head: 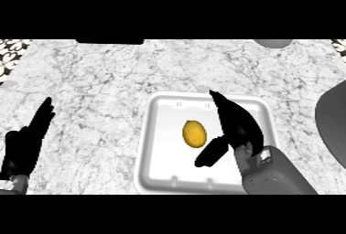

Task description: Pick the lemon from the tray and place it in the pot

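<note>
A yellow lemon (pixel 194 133) lies near the middle of a white tray (pixel 162 169) on the marble counter. My right hand (pixel 238 123) hovers over the tray's right half, just right of the lemon, open with fingers stretched toward the far edge and the thumb (pixel 209 153) angled down toward the lemon's near side. It does not touch the lemon. The grey pot (pixel 332 125) shows only partly at the right edge. My left hand (pixel 27 139) rests open at the left edge, fingers up.
A grey rounded object (pixel 273 43) sits at the far right edge of the counter, and a dark shape (pixel 109 41) lies at the far edge. Patterned surface (pixel 13 48) shows at the far left corner.
</note>
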Robot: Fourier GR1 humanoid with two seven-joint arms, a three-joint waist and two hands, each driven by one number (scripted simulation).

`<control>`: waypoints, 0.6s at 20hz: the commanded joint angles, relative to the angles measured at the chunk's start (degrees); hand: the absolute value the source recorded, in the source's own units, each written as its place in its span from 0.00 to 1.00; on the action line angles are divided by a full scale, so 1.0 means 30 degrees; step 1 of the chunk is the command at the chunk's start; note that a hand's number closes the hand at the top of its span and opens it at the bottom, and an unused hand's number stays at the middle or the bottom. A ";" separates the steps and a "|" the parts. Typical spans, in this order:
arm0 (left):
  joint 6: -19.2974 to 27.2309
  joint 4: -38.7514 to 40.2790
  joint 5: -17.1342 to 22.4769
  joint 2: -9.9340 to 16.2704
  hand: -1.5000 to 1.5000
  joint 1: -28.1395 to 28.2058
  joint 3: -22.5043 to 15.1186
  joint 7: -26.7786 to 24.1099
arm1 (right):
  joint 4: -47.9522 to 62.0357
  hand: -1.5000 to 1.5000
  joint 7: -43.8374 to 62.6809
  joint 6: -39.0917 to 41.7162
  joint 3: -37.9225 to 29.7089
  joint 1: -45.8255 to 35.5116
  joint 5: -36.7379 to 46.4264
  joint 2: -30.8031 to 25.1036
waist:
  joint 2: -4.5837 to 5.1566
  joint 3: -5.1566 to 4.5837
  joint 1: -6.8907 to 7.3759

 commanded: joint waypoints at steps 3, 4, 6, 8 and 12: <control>-0.0528 0.0253 -0.0070 0.0200 0.50 0.0151 0.0507 -0.0272 | 0.2468 0.00 0.4068 0.2027 -0.0021 -0.2166 -0.0961 0.2059 | -0.0056 0.0024 -0.0265; -0.0033 -0.0352 -0.0250 -0.0080 0.50 -0.0158 0.0290 0.0374 | 0.2879 0.00 0.4207 0.2679 -0.0222 -0.2720 -0.1251 0.1875 | -0.0068 0.0029 -0.0260; -0.0665 0.0088 0.0146 0.0134 0.50 -0.0167 0.0646 0.0301 | 0.4483 0.00 0.3960 0.2649 -0.0489 -0.3630 -0.1093 0.2052 | -0.0041 0.0021 -0.0215; 0.0532 -0.0993 -0.0807 -0.0729 0.50 0.0643 -0.0313 0.0523 | 0.5604 0.00 0.3603 0.2596 -0.0643 -0.3891 -0.1014 0.1936 | -0.0060 0.0036 -0.0122; -0.0037 -0.0207 -0.0754 -0.0732 0.50 0.0310 -0.0027 0.0307 | 0.6349 0.00 0.4045 0.2580 0.0173 -0.4021 -0.0750 0.2853 | -0.0058 0.0026 -0.0357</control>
